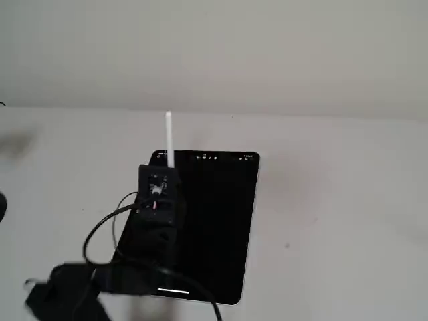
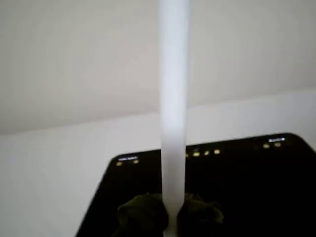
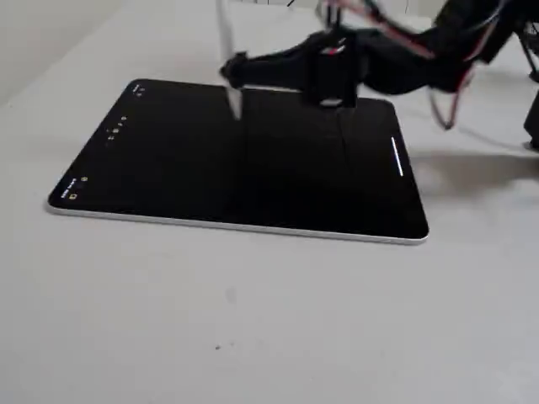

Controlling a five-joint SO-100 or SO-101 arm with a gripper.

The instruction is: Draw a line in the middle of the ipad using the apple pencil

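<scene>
**Pencil held upright over the tablet's edge**

In a fixed view from above, the ipad [image 1: 214, 221] lies flat on the pale table [image 1: 334, 200], its icon row along the far short side. The black gripper [image 1: 168, 175] hangs over the tablet's left long edge, near the icon end, and the apple pencil [image 1: 169, 137] rises out of it, its upper end standing past the tablet's far edge. A short white line [image 1: 172, 291] shows near the tablet's near short side, behind the arm's cables [image 1: 110, 221].

In the wrist view, the apple pencil [image 2: 174, 98] runs straight up the middle, clamped between two dark fingertips [image 2: 143, 215] at the bottom. The ipad [image 2: 247, 187] lies behind it, icons glowing along its far edge.

In the other fixed view, from low at the side, the gripper [image 3: 236, 71] reaches in from the right over the ipad [image 3: 210, 168], closed on the blurred, upright apple pencil [image 3: 226, 34]. Whether the tip touches the glass cannot be told. The line [image 3: 397, 158] sits near the tablet's right short side, well apart from the pencil.
</scene>
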